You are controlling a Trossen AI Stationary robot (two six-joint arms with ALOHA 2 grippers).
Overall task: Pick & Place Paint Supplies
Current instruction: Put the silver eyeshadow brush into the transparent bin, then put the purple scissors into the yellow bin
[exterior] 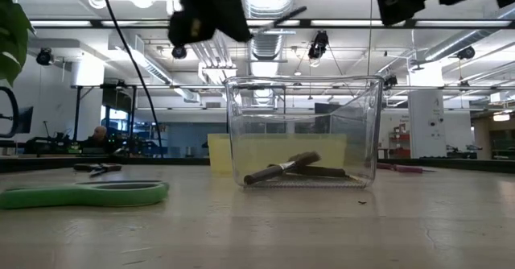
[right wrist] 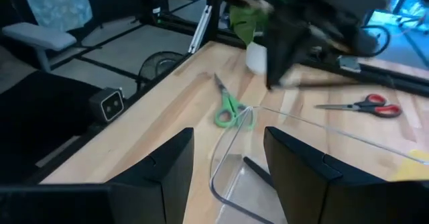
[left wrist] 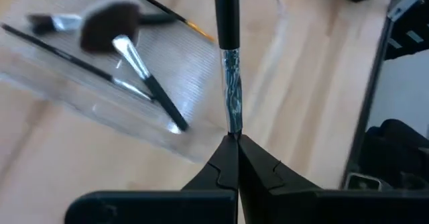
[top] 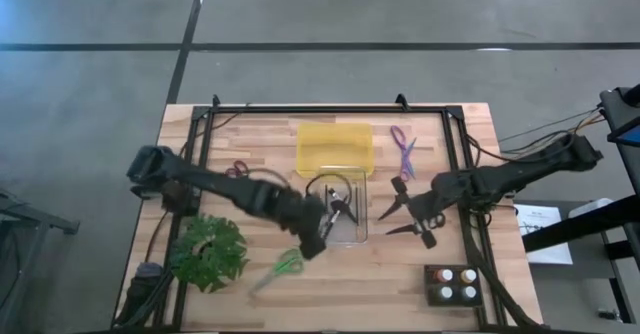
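Left gripper [left wrist: 236, 140] hangs over the clear bin [top: 343, 236], fingers pinched tight on the very tip of a thin dark-handled brush [left wrist: 229, 56]. Four brushes [left wrist: 127, 46] already lie inside. Risky hold: gripped so near the end, it could swing or slip and land on the bench [top: 400, 274] outside the wall. Right gripper [right wrist: 224, 160] waits beside the bin, fingers spread, empty.

Thin dark-handled brush [left wrist: 228, 56] held over bin; brushes [exterior: 294, 167] inside.
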